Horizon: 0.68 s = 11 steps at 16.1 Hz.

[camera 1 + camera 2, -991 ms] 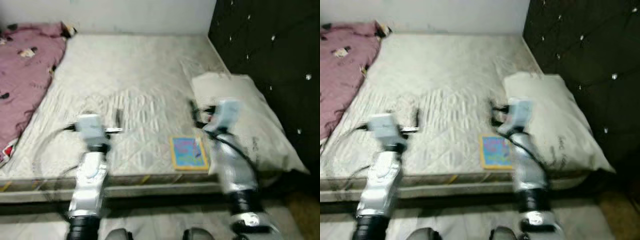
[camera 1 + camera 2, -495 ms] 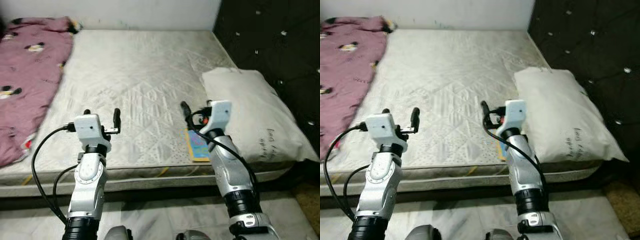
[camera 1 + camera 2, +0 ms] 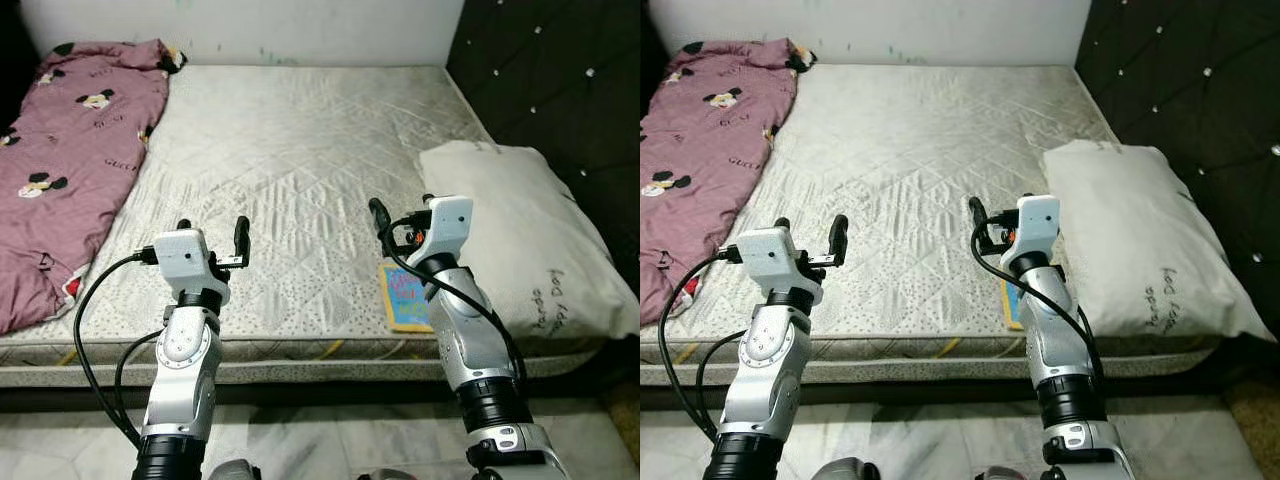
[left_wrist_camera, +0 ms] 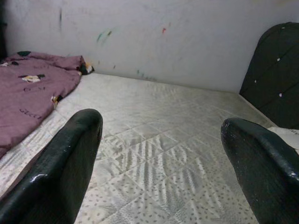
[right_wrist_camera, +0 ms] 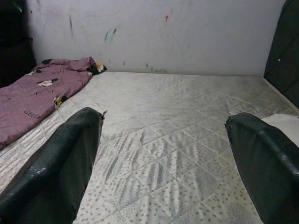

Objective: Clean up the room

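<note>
1. The view has steadied and shifted; the crumpled pink cartoon-print blanket [image 3: 70,170] lies on the mattress's left.
2. Left gripper [image 3: 212,234] hovers spread, empty.
3. Right gripper [image 3: 400,212], also spread, hangs above the small colourful flat book [image 3: 405,296] near the white pillow [image 3: 520,240]: likely next pickup.

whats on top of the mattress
On the mattress lie a pink blanket at its left, a white pillow at its right, and a colourful book near the front edge, partly hidden behind the right arm.

Left hand [image 4: 161,161] fingers spread wide over quilted mattress [image 4: 159,140]; pink blanket [image 4: 28,100] (cartoon print) far side.
</note>
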Available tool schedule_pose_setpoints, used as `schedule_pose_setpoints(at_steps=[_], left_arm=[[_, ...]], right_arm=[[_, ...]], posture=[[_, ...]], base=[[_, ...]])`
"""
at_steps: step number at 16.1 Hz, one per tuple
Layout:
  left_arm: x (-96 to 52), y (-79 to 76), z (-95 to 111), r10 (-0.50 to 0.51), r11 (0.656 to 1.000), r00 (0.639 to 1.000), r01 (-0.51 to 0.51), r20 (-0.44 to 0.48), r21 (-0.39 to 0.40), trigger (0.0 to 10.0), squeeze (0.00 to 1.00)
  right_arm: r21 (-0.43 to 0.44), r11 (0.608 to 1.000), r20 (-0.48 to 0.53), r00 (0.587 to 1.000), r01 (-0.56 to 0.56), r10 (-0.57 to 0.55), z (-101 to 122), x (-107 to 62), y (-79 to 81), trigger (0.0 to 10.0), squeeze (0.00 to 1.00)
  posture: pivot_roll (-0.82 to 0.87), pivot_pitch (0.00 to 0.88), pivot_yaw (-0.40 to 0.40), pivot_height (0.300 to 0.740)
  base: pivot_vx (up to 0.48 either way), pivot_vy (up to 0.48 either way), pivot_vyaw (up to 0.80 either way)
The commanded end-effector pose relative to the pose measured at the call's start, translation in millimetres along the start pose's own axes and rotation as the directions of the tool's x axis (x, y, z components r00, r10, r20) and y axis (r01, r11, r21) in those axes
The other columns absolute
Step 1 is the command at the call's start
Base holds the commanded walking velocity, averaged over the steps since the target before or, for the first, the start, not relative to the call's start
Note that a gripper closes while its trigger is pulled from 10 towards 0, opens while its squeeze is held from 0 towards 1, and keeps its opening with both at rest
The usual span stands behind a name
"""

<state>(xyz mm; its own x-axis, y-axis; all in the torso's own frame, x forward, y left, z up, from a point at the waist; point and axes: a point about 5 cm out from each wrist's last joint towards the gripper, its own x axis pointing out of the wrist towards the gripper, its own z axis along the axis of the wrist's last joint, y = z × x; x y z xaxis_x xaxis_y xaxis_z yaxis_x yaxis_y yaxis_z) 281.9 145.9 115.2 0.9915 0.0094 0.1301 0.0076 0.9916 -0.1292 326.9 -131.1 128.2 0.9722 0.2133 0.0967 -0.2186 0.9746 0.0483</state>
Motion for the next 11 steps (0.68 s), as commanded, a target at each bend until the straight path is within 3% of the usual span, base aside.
schedule_pose_setpoints(at_steps=[1,7,11], left_arm=[[0.2,0.0,2.5,-0.006,1.0,1.0,0.006,0.006,0.001,10.0,0.0],[-0.3,-1.3,1.2,-0.01,1.0,1.0,0.01,0.0,0.001,10.0,0.0],[-2.3,-1.9,-0.1,-0.004,1.0,1.0,0.004,-0.006,-0.002,10.0,0.0]], right_arm=[[0.0,1.0,0.005,1.0,0.011,-0.011,1.7,2.0,-1.9,10.0,0.0],[-0.008,1.0,0.005,1.0,0.025,-0.025,1.4,1.6,-6.2,10.0,0.0],[-0.016,0.999,0.002,0.999,0.035,-0.035,0.5,0.7,-8.5,10.0,0.0]], posture=[[-0.04,0.032,0.005,0.74],[-0.04,0.039,0.009,0.74],[-0.04,0.039,0.009,0.74]], base=[[0.364,0.0,0.0],[0.338,0.0,0.0],[0.203,0.0,0.0]])
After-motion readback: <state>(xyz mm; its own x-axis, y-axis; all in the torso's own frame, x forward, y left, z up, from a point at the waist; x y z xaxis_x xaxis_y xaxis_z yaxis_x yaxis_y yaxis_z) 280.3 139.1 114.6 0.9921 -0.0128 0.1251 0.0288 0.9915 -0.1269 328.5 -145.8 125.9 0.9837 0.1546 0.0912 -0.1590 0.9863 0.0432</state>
